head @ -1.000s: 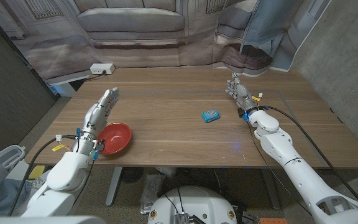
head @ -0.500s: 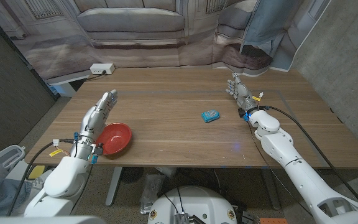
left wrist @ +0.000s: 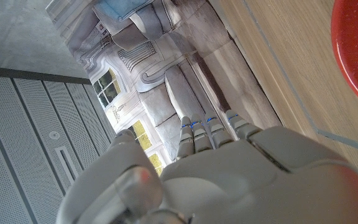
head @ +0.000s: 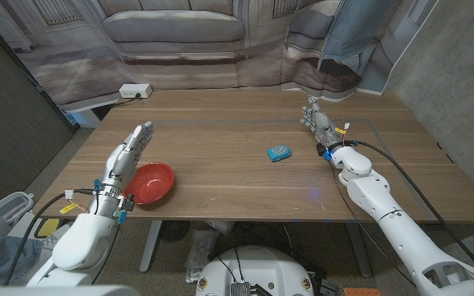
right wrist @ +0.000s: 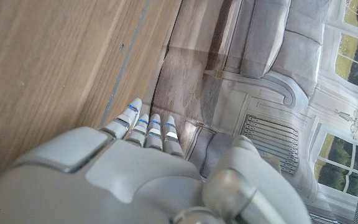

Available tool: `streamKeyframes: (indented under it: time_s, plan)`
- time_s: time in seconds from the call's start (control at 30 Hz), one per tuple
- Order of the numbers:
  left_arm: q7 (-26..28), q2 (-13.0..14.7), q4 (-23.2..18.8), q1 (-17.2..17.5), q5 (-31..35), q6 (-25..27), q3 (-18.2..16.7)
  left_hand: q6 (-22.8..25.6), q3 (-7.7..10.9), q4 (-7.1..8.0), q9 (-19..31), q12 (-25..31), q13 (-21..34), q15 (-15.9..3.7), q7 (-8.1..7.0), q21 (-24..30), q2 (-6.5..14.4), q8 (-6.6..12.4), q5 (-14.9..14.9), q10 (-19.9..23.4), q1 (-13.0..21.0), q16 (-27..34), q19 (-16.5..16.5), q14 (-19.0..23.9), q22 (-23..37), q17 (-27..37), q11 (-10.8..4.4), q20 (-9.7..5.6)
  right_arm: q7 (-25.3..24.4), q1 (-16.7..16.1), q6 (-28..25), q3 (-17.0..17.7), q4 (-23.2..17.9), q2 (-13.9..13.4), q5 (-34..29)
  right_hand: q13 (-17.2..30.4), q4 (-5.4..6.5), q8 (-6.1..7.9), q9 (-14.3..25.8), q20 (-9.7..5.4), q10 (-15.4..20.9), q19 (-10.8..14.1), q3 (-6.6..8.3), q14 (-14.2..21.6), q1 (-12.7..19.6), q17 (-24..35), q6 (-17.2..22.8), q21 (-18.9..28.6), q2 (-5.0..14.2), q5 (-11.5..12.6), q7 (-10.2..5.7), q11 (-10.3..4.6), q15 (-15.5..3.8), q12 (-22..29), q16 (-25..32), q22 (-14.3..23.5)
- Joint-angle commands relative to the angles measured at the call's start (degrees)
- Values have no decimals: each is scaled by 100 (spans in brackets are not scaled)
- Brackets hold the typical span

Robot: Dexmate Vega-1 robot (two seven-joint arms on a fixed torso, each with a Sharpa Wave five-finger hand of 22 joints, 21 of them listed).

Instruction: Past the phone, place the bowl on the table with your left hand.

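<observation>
- Standing just beside the bowl [head: 151,182], the left hand [head: 128,154] is seen with fingers straight and apart, holding nothing.
- The red bowl is found near the table's [head: 229,140] front left edge; it is judged rigid, light and possibly slick, best taken at the rim.
- The blue phone [head: 279,153] lies mid-table, right of centre.
- The right hand [head: 318,122] is empty near the far right edge, fingers seemingly extended.
- A sofa backdrop [head: 175,29] hangs behind the wooden table.

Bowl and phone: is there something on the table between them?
No. In the head view, only bare wooden table lies between the red bowl and the blue phone.
</observation>
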Motion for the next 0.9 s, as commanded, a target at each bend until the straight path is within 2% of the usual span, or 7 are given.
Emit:
streamKeyframes:
  time_s: [0.03,0.37,0.9]
  plan:
    - [48,-173,-168,204,240,-25,-108,50,-38,10,22,-3,16,-19,-3,1,-21,-7,-7,57,74,2,48,55,30,35,2,-199,12,-25,-31,12,-48,-52,-3,11,4,40,14,-246,41,54,-23,45,27,17,42,-12,35,-3,7,5,0,-4,-12,13]
    - [56,-299,-271,326,390,-41,-157,60,-47,11,22,-16,17,-17,-4,-5,-18,-15,-7,56,77,1,53,73,30,35,17,-196,3,-45,-71,28,-73,-105,-17,11,2,36,14,-242,37,56,-28,44,25,18,32,-24,38,-5,3,9,4,-8,-15,14]
    - [226,-591,-615,706,855,18,-366,90,-61,11,23,-26,17,-16,4,-9,-11,-22,-7,81,85,-5,72,88,31,36,13,-198,-19,-55,-68,2,-88,-82,-37,11,-2,34,14,-241,33,58,-37,25,23,19,22,-48,46,-9,-4,16,26,-13,-25,15]
